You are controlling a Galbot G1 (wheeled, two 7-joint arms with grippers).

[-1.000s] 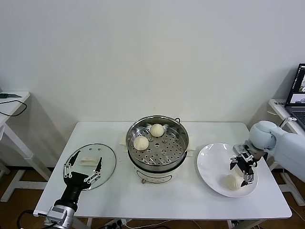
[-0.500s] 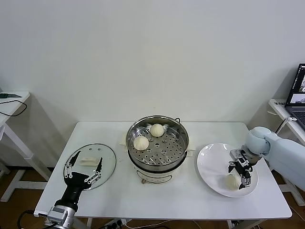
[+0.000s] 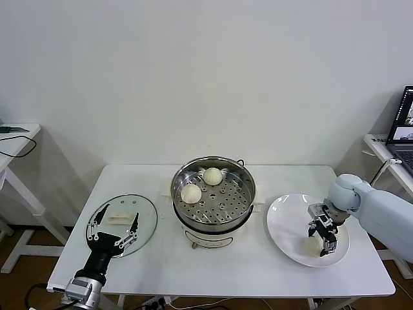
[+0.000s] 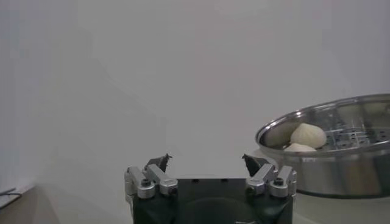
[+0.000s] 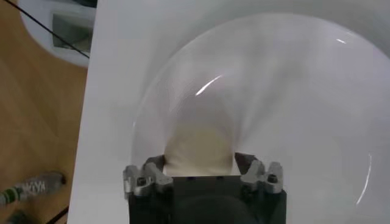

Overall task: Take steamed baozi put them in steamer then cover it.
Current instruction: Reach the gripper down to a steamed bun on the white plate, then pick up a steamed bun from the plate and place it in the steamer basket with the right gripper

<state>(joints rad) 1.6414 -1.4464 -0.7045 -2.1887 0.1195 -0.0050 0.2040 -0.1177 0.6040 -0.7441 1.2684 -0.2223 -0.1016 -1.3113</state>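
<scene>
Head view, right gripper (image 3: pixel 322 240) fingers straddling upright baozi (image 3: pixel 313 246) on plate (image 3: pixel 284 219)

We are looking at a lab or test room set up to mimic a kitchen, not a real kitchen. A plain white wall (image 3: pixel 206 71) runs behind a white folding desk (image 3: pixel 161 258) on bare metal legs, and the floor (image 3: pixel 26 248) is wood-toned. The cooking things, a steamer (image 3: pixel 213 197), a plate (image 3: pixel 284 223) and a glass lid (image 3: pixel 139 216), stand alone on the desk with no stove, sink or cupboards around them. To the right a laptop (image 3: pixel 403 126) sits open on a second desk (image 3: pixel 377 145), and to the left a third desk (image 3: pixel 16 139) carries a black cable (image 3: pixel 16 154). A power strip (image 5: pixel 64 27) lies on the floor.
</scene>
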